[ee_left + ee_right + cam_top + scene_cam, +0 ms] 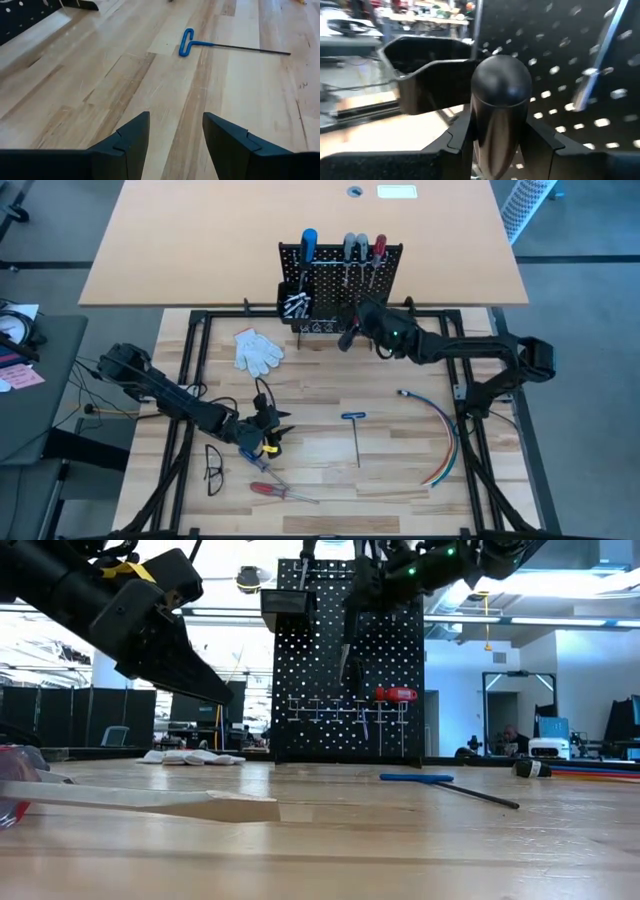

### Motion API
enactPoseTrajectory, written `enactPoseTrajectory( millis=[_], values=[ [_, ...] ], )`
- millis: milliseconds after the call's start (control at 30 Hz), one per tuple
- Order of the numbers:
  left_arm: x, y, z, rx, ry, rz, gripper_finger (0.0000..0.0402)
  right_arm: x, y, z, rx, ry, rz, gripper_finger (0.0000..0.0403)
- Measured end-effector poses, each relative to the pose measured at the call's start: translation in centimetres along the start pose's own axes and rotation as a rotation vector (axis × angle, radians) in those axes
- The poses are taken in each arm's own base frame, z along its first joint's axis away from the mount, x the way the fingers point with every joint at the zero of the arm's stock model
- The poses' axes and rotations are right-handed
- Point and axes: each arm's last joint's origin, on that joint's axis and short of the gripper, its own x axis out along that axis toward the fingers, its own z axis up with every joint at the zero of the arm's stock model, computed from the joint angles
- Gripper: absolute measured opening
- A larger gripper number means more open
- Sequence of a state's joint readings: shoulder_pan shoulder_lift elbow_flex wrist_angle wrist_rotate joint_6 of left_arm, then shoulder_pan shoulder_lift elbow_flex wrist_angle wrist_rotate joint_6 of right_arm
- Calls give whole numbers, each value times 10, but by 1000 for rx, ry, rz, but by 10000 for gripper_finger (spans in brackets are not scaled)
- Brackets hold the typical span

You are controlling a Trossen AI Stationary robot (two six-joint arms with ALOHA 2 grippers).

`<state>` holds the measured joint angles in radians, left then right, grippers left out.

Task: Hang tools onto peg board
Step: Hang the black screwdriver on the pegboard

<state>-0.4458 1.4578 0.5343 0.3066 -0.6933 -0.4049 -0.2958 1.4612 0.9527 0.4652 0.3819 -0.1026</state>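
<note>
With our right pincer (492,145) clamped on the black round-ended screwdriver handle (500,100) before the upright black perforated peg board (340,275) at twelve o'clock, we should lower it straight, while our left pincer (172,142) hangs open, empty.

Black perforated peg board (340,285), blue T-handle key (188,42) (black shaft), white glove (258,350).

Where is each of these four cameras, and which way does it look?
High: overhead, straight down; both arms, peg board.
Low: table height, looking level at the peg board.
Left wrist: behind the open left gripper, facing the blue T-handle key.
Right wrist: right gripper holding a dark-handled tool.
Shared: key.
</note>
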Motion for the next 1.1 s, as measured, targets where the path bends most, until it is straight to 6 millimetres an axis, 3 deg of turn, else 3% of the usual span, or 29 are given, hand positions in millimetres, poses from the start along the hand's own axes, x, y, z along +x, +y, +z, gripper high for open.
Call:
enactPoseTrajectory(
  millis=[200, 600, 933, 1100],
  values=[
    [0, 0, 0, 0, 0, 0, 178, 3, -7, -6, 32, 46, 30, 125],
    [0, 0, 1, -4, -5, -2, 178, 13, -1, -18, -4, 58, 54, 125],
    [0, 0, 0, 1, -3, -1, 178, 20, 0, -10, -40, 96, 51, 125],
    [0, 0, 0, -1, -4, 0, 178, 23, 0, -16, -50, 142, 48, 125]
  ],
)
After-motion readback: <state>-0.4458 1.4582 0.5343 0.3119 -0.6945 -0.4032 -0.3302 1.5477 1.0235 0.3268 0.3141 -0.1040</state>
